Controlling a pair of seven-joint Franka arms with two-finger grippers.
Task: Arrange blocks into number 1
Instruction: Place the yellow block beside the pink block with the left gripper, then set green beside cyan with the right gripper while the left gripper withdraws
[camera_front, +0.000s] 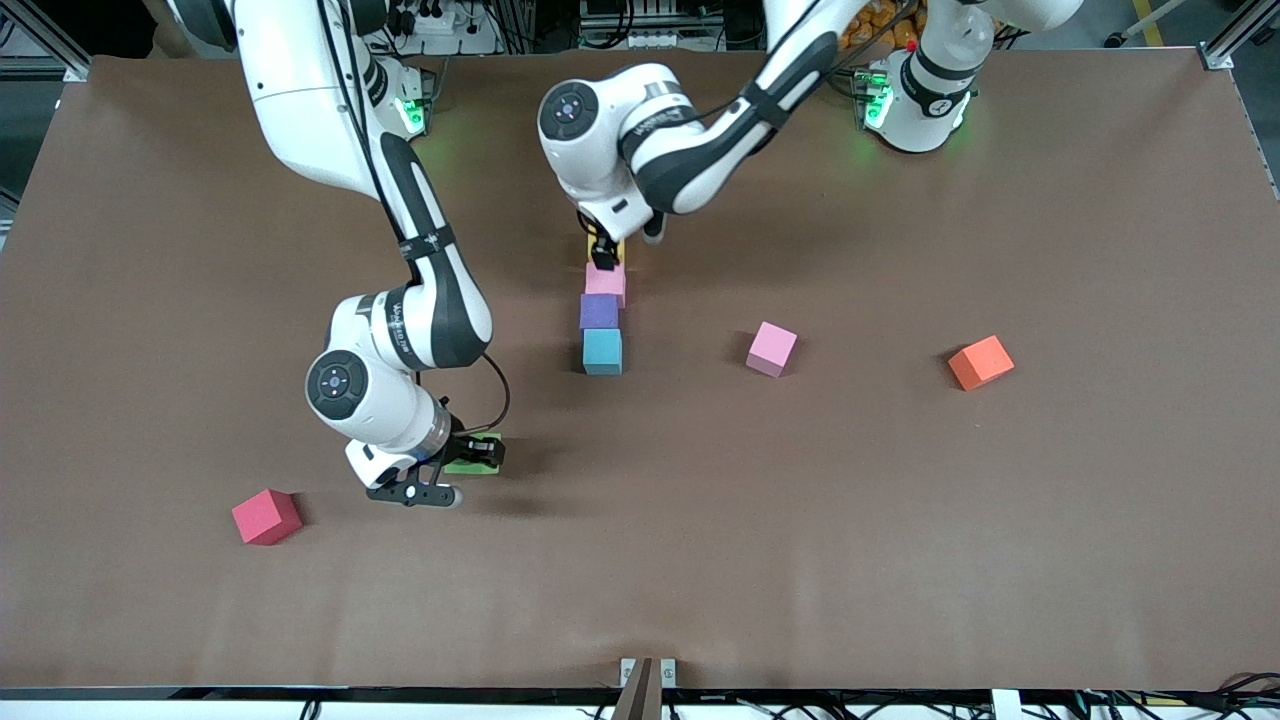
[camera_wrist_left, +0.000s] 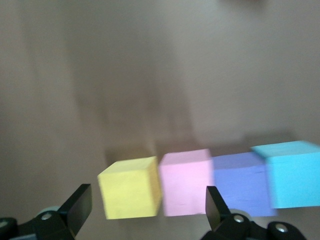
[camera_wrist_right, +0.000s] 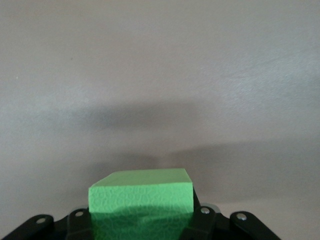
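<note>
While the left gripper (camera_front: 604, 252) is hanging with jaws spread over the yellow block (camera_wrist_left: 130, 187) heading the pink-purple-blue column, the right gripper (camera_front: 478, 455) is clenching the green block (camera_wrist_right: 141, 199) above the counter (camera_front: 900, 520), probably needing to carry it to that column.

A row of four touching cubes, yellow block (camera_wrist_left: 130, 187), pink block (camera_front: 606, 281), purple block (camera_front: 598, 311) and light blue block (camera_front: 602, 351), blocks passage across the middle of the surface (camera_front: 900, 550). The left claw (camera_front: 603, 250) hangs spread over the row's yellow end, crowding it. Bare cloth lies between the row and a second pink block (camera_front: 771, 348), with the orange cube (camera_front: 980, 361) well apart. The right claw (camera_front: 478, 455), clamped on the green block (camera_wrist_right: 142, 200), stands near the red cube (camera_front: 266, 516); a gap lies between them.
</note>
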